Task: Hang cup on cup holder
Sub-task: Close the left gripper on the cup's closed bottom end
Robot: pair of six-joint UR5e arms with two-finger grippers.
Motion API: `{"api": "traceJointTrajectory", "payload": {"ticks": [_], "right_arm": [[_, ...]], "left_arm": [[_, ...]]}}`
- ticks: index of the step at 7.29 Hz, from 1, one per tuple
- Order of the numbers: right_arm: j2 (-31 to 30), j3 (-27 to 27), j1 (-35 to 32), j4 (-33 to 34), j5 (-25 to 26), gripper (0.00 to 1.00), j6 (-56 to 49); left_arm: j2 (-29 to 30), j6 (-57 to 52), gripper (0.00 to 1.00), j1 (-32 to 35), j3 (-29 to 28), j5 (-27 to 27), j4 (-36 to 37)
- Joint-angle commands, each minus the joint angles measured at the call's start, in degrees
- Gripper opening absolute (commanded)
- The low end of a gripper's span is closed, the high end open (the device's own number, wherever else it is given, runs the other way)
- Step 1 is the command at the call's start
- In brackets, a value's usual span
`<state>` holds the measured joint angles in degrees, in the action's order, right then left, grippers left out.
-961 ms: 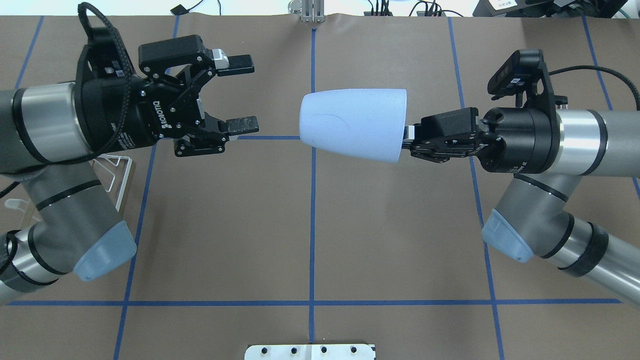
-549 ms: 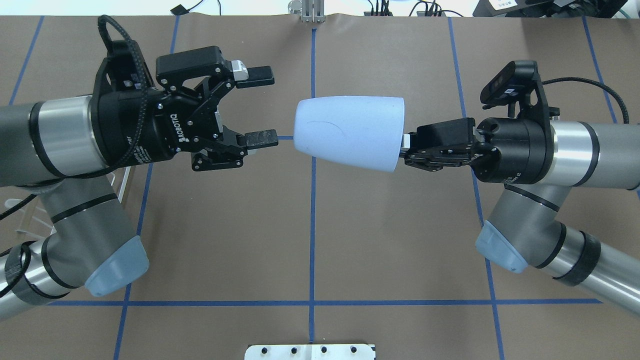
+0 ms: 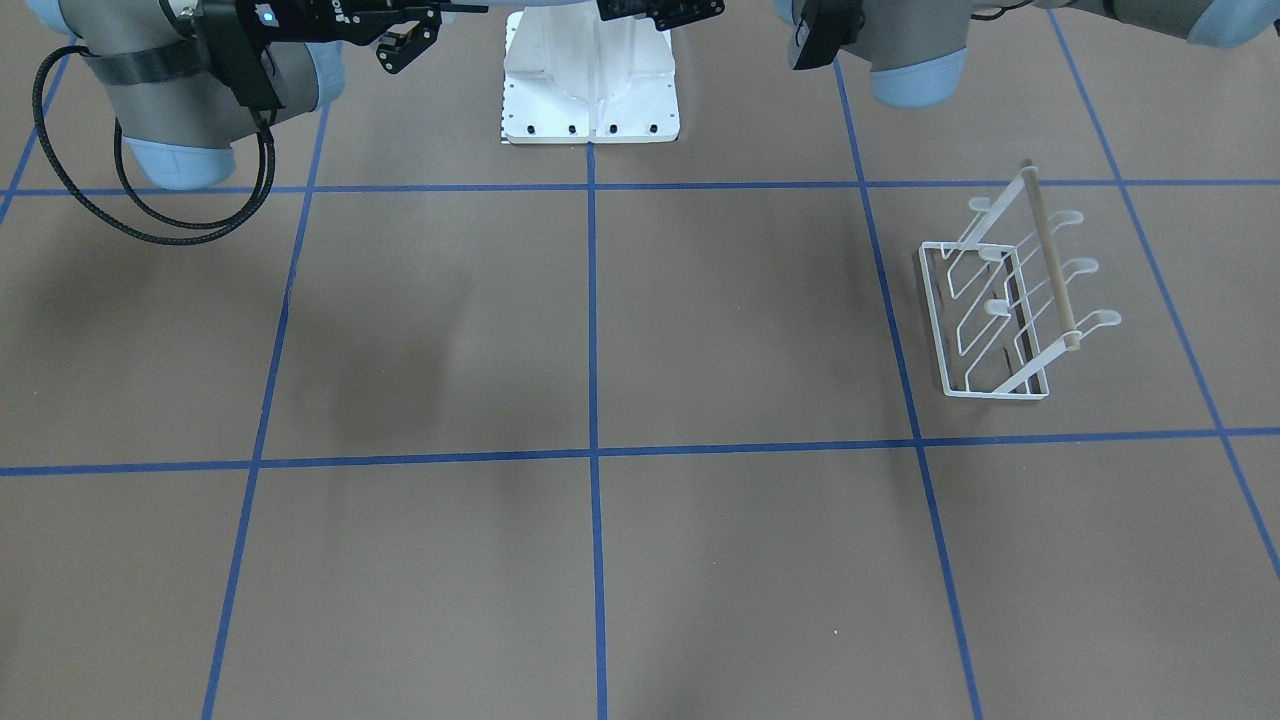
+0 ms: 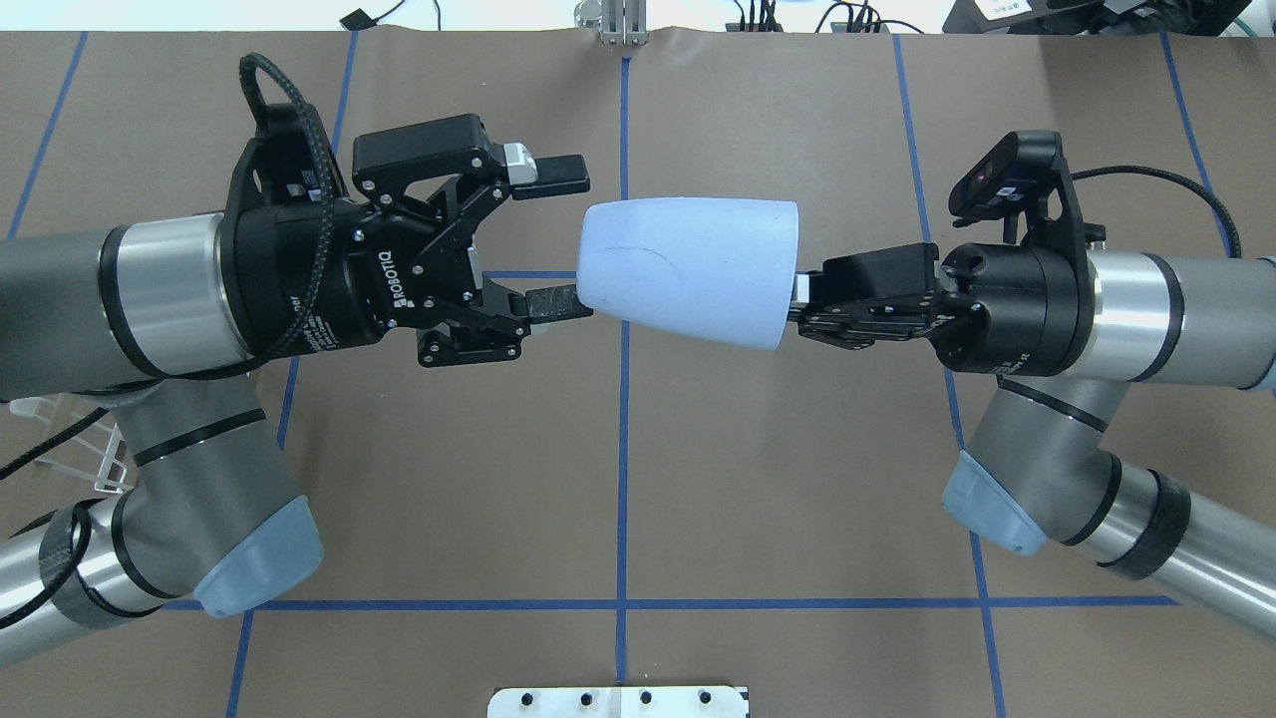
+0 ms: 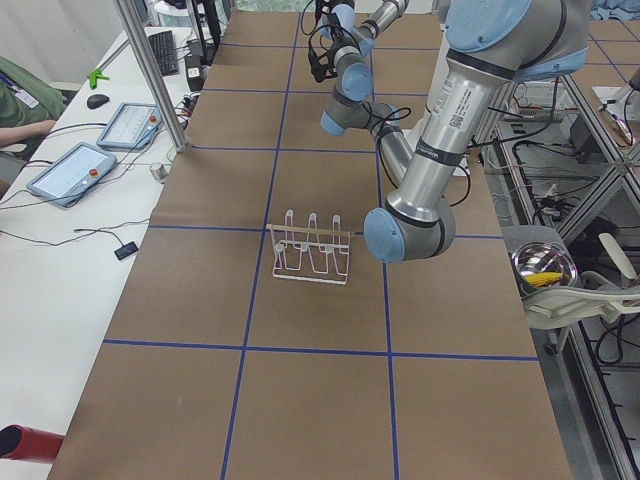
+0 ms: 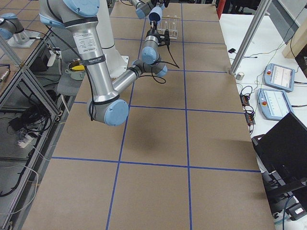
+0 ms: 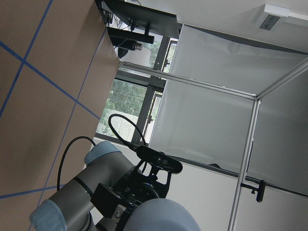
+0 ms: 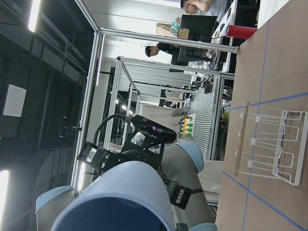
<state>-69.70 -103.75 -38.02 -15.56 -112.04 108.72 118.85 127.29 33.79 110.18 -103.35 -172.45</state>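
White cup holder point(image 3: 1051, 260) sits under the left arm point(image 4: 169, 299), cup point(image 4: 688, 269) well apart.

Bright, even light from overhead fills every view, and the brown table point(image 3: 750, 560) carries only soft, blurred-edged shadows in the front-facing view. One sheen is a pale streak along the left arm's metal sleeve point(image 4: 169, 289) in the overhead view. In both wrist views the cup point(image 7: 163, 219) sits so near the lens that it is out of focus; the left wrist view is washed by white panels and window daylight, while the right wrist view is dark across its left half, with a bright ceiling strip at its top corner.
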Motion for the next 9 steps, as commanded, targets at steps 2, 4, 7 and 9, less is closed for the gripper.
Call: {"api": "traceJointTrajectory", "payload": {"ticks": [2, 4, 7, 9], "right_arm": [[0.0, 0.0, 0.1, 0.1, 0.1, 0.0, 0.0], [0.0, 0.1, 0.1, 0.1, 0.1, 0.0, -0.1], [0.1, 0.1, 0.1, 0.2, 0.1, 0.0, -0.1], [0.0, 0.0, 0.2, 0.1, 0.1, 0.0, -0.1]], "left_arm": [[0.2, -0.1, 0.98, -2.3, 0.2, 2.3, -0.1], [0.2, -0.1, 0.98, -2.5, 0.2, 2.2, -0.2], [0.2, -0.1, 0.98, -2.6, 0.3, 2.2, -0.2], [0.2, -0.6, 0.98, -2.6, 0.2, 2.2, -0.3]]}}
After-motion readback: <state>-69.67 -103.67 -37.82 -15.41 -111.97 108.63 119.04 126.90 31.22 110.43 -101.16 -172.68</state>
